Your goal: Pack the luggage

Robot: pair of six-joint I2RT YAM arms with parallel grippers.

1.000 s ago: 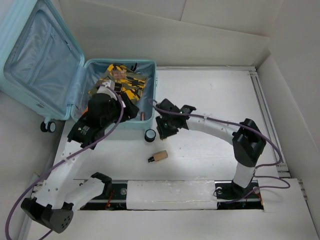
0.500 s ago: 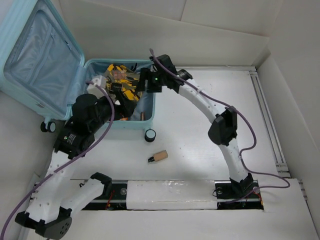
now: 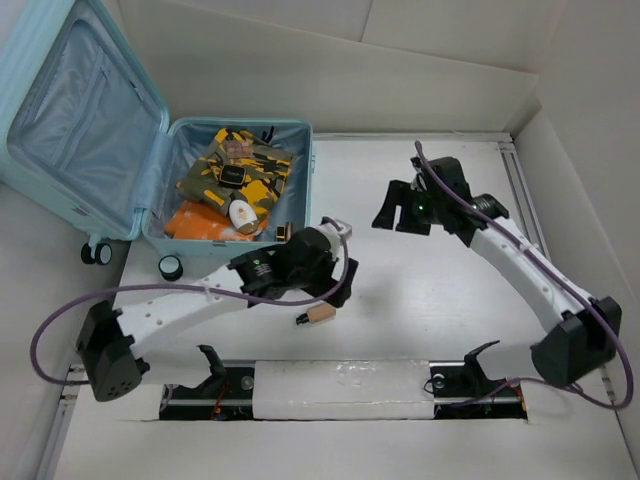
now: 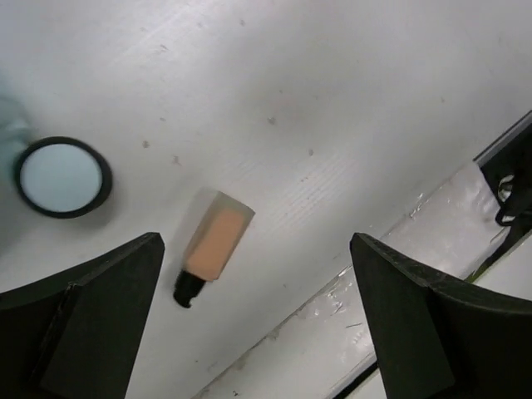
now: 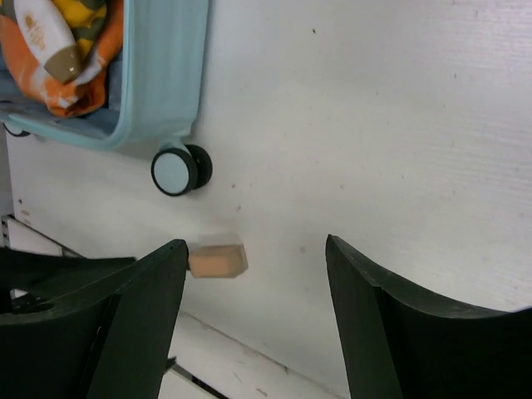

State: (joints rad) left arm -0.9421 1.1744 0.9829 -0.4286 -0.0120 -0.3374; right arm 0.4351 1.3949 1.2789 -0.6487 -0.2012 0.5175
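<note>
Luggage (image 3: pixel 80 120) lies open; left tool (image 4: pixel 256 243) gapes over peach bottle (image 4: pixel 214 249), seemingly clear; right tool (image 5: pixel 253 243) gapes.

My left gripper (image 3: pixel 335 285) points down with jaws spread wide, and my right gripper (image 3: pixel 397 212), stretched out ahead, is spread wide too.

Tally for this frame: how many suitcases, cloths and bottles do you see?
Suitcase: 1
Cloths: 2, camouflage cloth and orange cloth
Bottles: 2, white bottle inside, peach bottle outside
Total: 5
</note>
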